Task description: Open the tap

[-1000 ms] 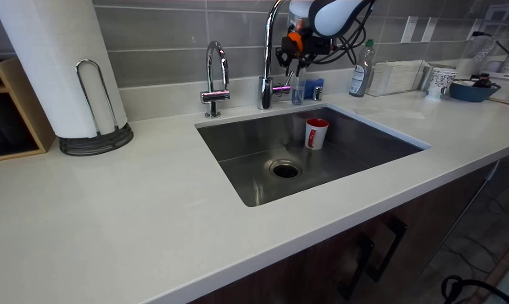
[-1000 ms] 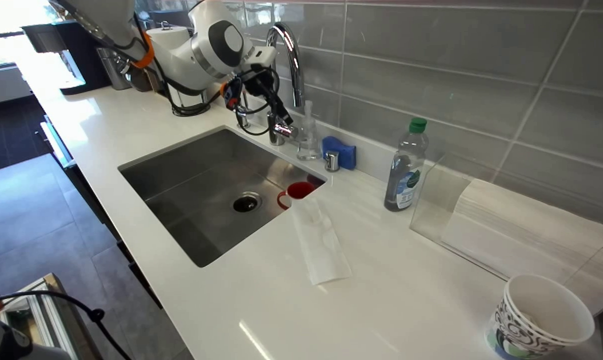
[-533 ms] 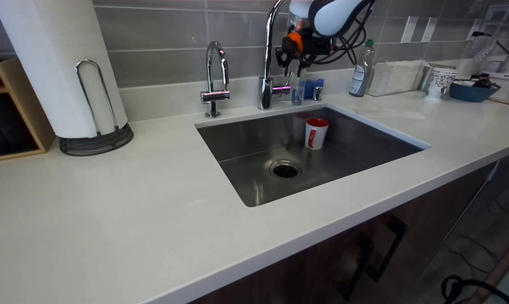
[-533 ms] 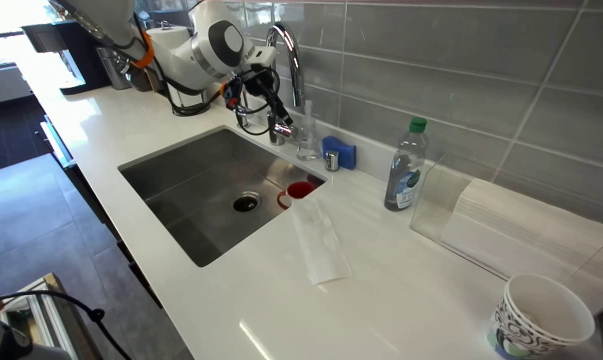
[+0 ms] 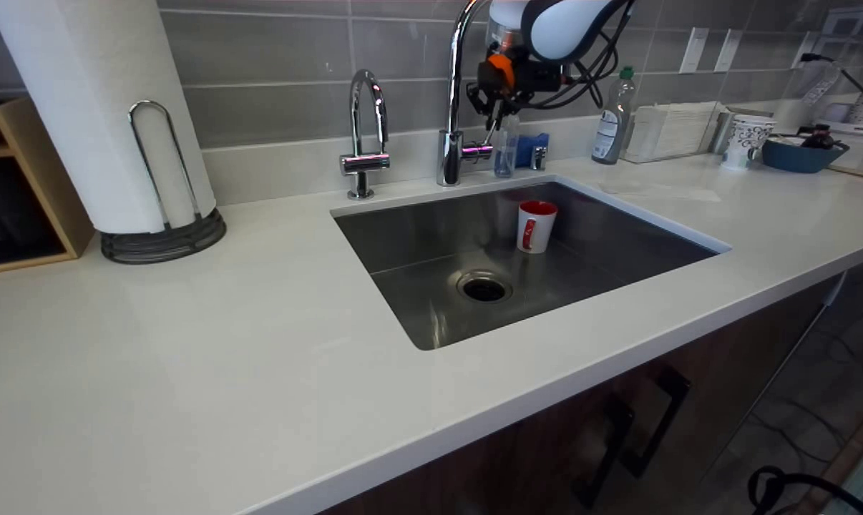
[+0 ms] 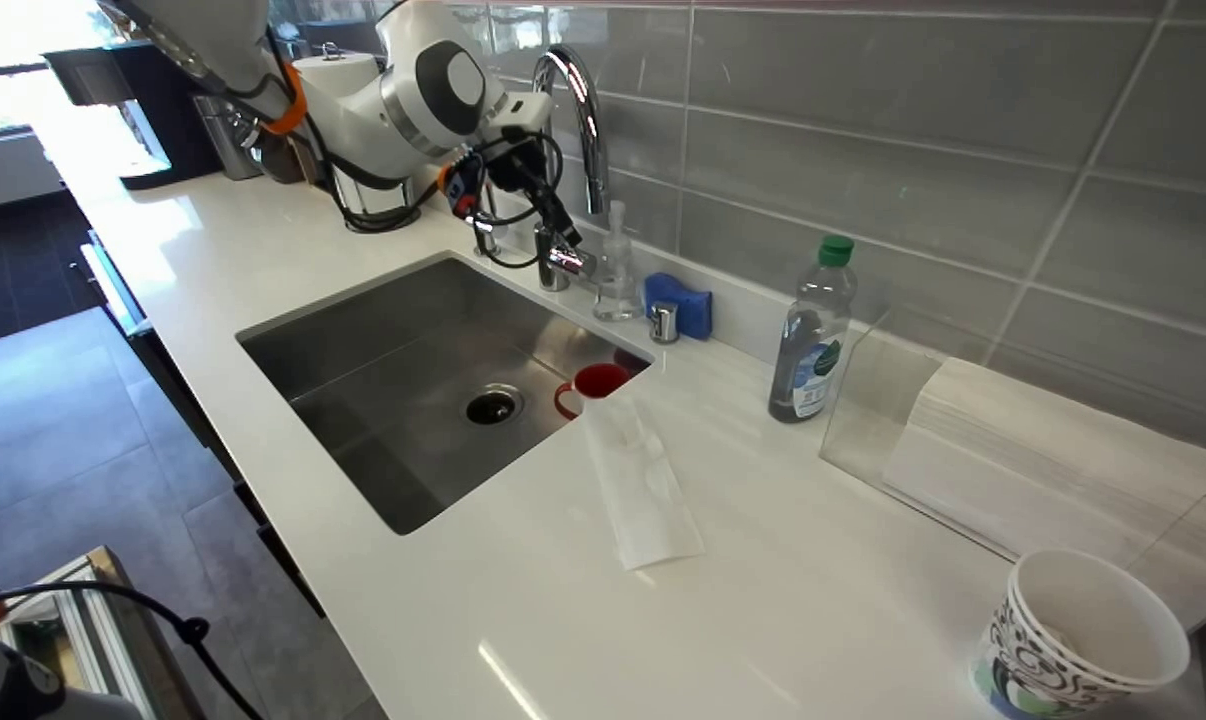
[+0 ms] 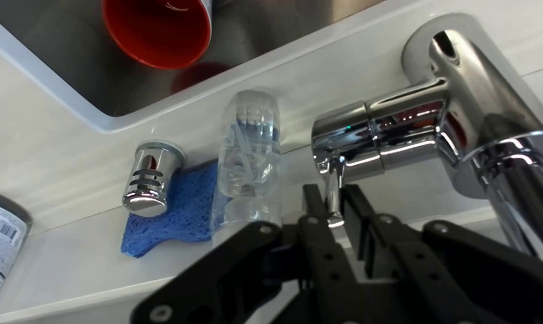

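Observation:
The tap is a tall chrome gooseneck, seen in both exterior views (image 5: 456,64) (image 6: 593,140) behind the sink. In the wrist view its body (image 7: 474,76) is at the upper right, and its thin lever (image 7: 335,186) points down from the round side handle (image 7: 343,135). My gripper (image 7: 331,191) has the lever between its fingers, with only a narrow gap between them. The pads look to be touching the lever on both sides. In an exterior view the gripper (image 5: 494,118) is just above the side handle. In the exterior view from the far end the gripper (image 6: 573,238) hides the lever.
A clear soap dispenser (image 7: 249,153), a blue sponge (image 7: 190,202) and a chrome cap (image 7: 150,180) stand close beside the tap. A red-and-white mug (image 5: 535,232) is in the sink (image 5: 417,315). A shorter chrome tap (image 5: 360,161) stands to one side. A dish soap bottle (image 6: 813,340) stands farther along.
My fingers have come together around the lever; they stood wider apart half a second ago. The arm has barely moved. The tap, mug and other things are unchanged.

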Motion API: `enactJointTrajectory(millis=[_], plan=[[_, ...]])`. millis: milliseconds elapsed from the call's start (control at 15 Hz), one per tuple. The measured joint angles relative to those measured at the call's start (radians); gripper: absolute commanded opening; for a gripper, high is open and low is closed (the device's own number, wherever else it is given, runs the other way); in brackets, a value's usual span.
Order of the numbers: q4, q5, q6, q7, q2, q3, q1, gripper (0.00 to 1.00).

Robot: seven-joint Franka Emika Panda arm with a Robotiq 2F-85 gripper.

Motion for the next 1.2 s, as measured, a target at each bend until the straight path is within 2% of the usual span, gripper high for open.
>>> enactJointTrajectory(millis=[200, 1200], plan=[[-0.001, 0.018, 0.012, -0.008, 0.000, -0.001, -0.004, 0.04], [-0.005, 0.166, 0.035, -0.064, -0.001, -0.005, -0.019, 0.04]])
